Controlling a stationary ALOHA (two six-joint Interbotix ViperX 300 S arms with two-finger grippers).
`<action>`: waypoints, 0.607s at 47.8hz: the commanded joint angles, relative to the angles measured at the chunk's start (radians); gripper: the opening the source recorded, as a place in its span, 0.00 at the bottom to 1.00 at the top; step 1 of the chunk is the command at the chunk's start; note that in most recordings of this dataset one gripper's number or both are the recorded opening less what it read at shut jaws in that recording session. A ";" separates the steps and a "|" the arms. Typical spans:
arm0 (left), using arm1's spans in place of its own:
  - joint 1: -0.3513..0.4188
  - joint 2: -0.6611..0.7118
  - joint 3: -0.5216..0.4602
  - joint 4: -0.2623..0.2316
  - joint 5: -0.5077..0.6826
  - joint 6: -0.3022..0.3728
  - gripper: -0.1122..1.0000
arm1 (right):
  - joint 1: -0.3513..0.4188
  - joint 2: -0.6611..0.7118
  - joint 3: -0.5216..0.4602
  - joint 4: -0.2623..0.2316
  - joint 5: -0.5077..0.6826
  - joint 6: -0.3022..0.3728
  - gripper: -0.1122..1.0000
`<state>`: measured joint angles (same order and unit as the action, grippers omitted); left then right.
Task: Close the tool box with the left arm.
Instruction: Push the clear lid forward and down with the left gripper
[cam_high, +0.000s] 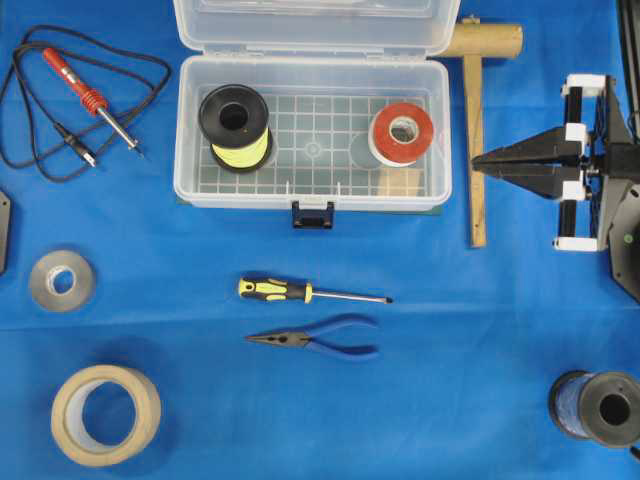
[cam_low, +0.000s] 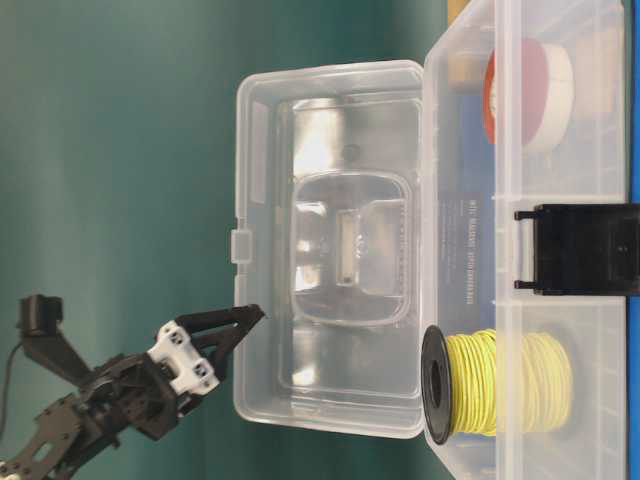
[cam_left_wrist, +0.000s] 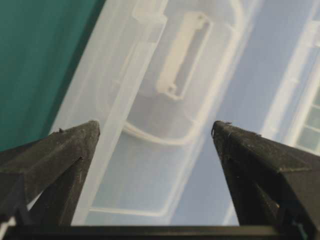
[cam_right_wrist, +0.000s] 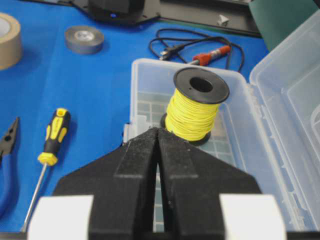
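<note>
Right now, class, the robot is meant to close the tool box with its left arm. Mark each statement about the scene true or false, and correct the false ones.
1. The tool box lid stands open. True.
2. The yellow wire spool lies on the cloth outside the box. False: it stands inside the box.
3. The left gripper has its jaws spread wide, holding nothing. True.
4. The right gripper grips the screwdriver. False: its jaws are shut on nothing; the screwdriver lies on the blue cloth.

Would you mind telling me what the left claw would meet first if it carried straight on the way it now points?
Most likely the raised lid of the tool box: the open left claw faces it squarely, with nothing visible between, though how near is unclear.
</note>
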<state>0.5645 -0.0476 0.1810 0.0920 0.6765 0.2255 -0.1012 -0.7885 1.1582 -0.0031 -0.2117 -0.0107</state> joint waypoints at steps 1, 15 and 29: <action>-0.049 -0.037 -0.006 -0.005 0.034 -0.005 0.90 | -0.003 0.003 -0.009 0.000 -0.005 -0.002 0.10; -0.133 -0.094 0.020 -0.008 0.094 -0.015 0.90 | -0.003 0.003 -0.009 0.000 -0.005 -0.002 0.10; -0.209 -0.143 0.054 -0.008 0.124 -0.058 0.90 | -0.003 0.005 -0.009 0.000 -0.005 -0.002 0.10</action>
<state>0.3866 -0.1733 0.2316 0.0920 0.7869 0.1779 -0.1028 -0.7869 1.1597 -0.0031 -0.2117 -0.0107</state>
